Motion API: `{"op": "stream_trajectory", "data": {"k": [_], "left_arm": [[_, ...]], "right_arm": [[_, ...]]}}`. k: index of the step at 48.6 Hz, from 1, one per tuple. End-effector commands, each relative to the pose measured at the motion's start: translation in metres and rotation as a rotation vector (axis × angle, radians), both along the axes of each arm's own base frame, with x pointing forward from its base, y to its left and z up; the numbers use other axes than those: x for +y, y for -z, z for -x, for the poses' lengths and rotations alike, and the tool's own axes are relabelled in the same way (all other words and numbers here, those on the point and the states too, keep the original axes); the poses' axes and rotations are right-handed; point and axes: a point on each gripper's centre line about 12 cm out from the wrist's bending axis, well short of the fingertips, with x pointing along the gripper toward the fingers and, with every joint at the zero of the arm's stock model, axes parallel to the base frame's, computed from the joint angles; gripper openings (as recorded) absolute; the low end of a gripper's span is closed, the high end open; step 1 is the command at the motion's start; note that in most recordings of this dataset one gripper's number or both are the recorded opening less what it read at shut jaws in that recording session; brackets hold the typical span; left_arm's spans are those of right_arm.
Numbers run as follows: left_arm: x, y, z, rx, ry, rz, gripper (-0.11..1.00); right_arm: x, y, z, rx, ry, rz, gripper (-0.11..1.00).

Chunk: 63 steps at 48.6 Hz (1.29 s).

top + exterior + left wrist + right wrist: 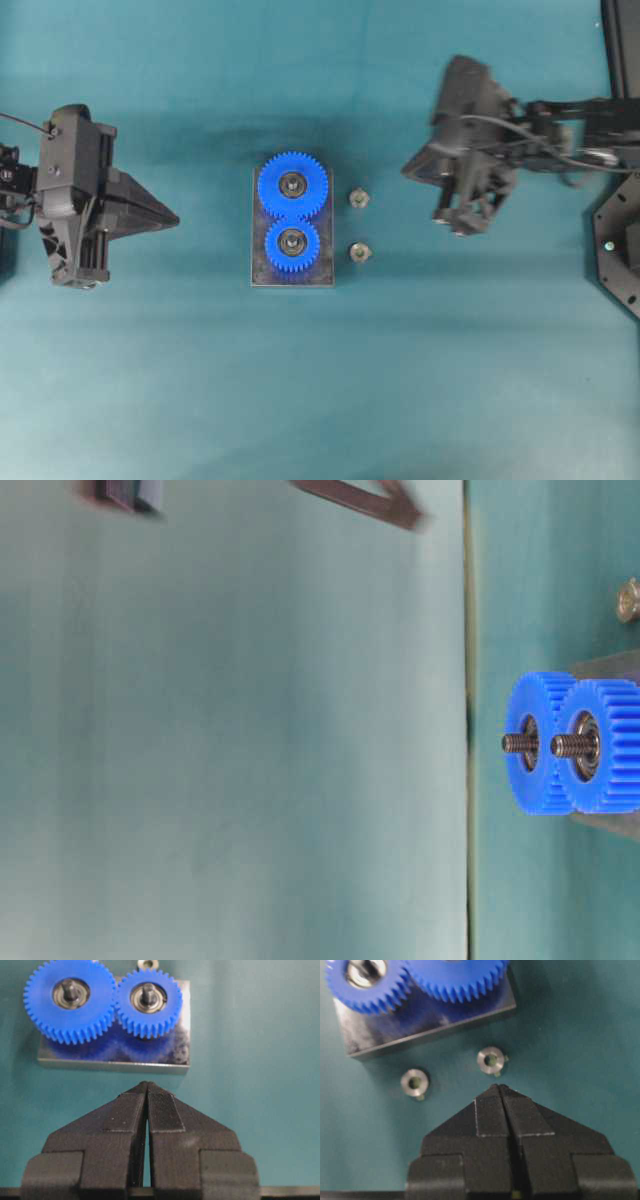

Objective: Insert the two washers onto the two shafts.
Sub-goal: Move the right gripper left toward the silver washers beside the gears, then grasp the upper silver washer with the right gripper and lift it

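Left gripper: nearest the wrist camera, black ribbed fingers pressed together tip to tip, clenched on nothing, pointing at the metal base block.
Right gripper: clenched too, empty, its tip just short of the nearer washer.
Near washer: small silver ring lying flat on the bench, just beside the block's edge, apart from the gripper tip.
Far washer: lies flat on the bench, near the first and beside the same edge of the block.
Metal base block: rectangular, in the middle of the bench between the two arms.
Large blue gear: seated on the block, teeth meshed with the smaller gear.
Small blue gear: seated beside it, bearing at its centre.
Shafts: threaded steel stubs stand up through each gear; nothing on them above the gears.
Bench: covered in teal cloth.
Writing: no brand or label can be read on any part.
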Motion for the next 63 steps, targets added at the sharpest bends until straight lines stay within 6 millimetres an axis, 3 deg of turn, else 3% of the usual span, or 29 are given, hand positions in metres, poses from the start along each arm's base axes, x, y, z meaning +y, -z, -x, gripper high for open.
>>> {"op": "stream_trajectory", "data": {"k": [1,5,8,22,30,63], "left_arm": [[0.0,-0.007,-0.002,-0.023,0.001,-0.003,0.0],[0.0,-0.007,-0.001,-0.023,0.001,-0.003,0.0],[0.0,-0.007,-0.001,-0.021,0.001,-0.003,0.0],[0.0,-0.005,0.0,-0.017,0.001,-0.003,0.0],[0.0,-0.004,0.001,-0.014,0.0,-0.001,0.0],[0.0,-0.001,0.002,-0.008,0.0,-0.001,0.0]], "right_arm": [[-0.004,0.003,-0.016,0.02,-0.013,0.009,0.01],[-0.007,0.013,-0.029,0.063,-0.032,0.014,0.03],[-0.008,0.018,-0.038,0.081,-0.047,0.021,0.1],[-0.015,0.046,-0.071,0.209,-0.116,0.033,0.87],[-0.015,0.057,-0.076,0.247,-0.132,0.03,0.83],[-0.013,0.086,-0.074,0.318,-0.136,0.011,0.81]]}}
